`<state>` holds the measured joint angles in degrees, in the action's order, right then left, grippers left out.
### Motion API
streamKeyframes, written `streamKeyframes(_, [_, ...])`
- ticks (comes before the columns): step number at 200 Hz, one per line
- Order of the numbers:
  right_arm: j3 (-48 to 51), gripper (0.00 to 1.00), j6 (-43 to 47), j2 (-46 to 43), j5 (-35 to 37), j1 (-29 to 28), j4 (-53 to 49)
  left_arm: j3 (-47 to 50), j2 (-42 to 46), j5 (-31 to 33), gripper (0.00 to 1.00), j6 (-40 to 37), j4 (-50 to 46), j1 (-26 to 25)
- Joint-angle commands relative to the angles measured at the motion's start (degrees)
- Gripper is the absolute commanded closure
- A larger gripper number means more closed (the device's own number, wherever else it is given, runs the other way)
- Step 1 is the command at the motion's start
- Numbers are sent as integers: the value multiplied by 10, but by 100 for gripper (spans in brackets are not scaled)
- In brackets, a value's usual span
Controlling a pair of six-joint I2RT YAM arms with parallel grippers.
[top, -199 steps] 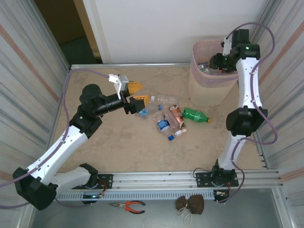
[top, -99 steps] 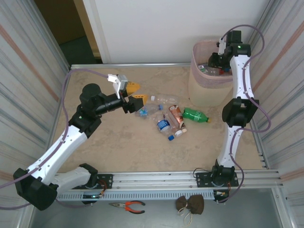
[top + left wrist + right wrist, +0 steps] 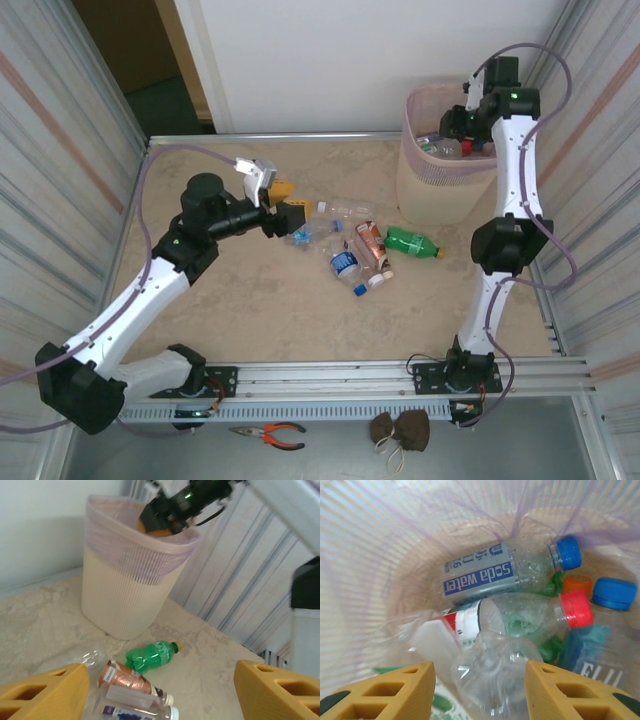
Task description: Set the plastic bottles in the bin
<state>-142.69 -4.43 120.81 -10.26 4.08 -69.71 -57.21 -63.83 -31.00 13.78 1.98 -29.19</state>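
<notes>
The tall beige tapered plastic bin [image 3: 432, 195], lined with a pink translucent bag, is seen at the upper right of the top view. The right gripper [image 3: 456, 127] is held over its mouth, its yellow fingers [image 3: 385, 692] partly open with nothing clamped between them. Below them, inside the bin, a clear soda-water bottle with a blue cap [image 3: 485, 575], a clear red-capped bottle [image 3: 530, 616] and a crumpled clear bottle [image 3: 492, 672] are piled. At the frame's centre, a green bottle [image 3: 410, 242], a brownish bottle [image 3: 370, 245] and a blue-labelled clear bottle [image 3: 343, 263] are seen lying on the marbled beige tabletop [image 3: 250, 300]. Just left of them, the left gripper [image 3: 289, 200] is held wide open and empty.
</notes>
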Motion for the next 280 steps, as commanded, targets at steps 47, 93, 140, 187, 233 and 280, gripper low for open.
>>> streamKeyframes(47, [40, 49, -20, -141, 3, -6, -1, -60, -79, 184, 24, 156, -122, 12])
streamKeyframes(93, [138, 49, -35, -233, -8, -9, 48, -129, -162, 332, 27, 439, -277, 12])
streamKeyframes(140, [213, 49, -41, -303, -4, -11, 77, -210, -270, 301, 24, 640, -404, 5])
streamKeyframes(187, [282, 49, -39, -354, -3, -9, 100, -211, -330, 263, 19, 821, -393, -12])
streamKeyframes(233, [324, 49, -38, -380, -15, -3, 117, -203, -373, 242, 10, 924, -349, -14])
streamKeyframes(280, [313, 49, -23, -372, -23, -2, 107, -205, -432, 215, 1, 1013, -279, -6])
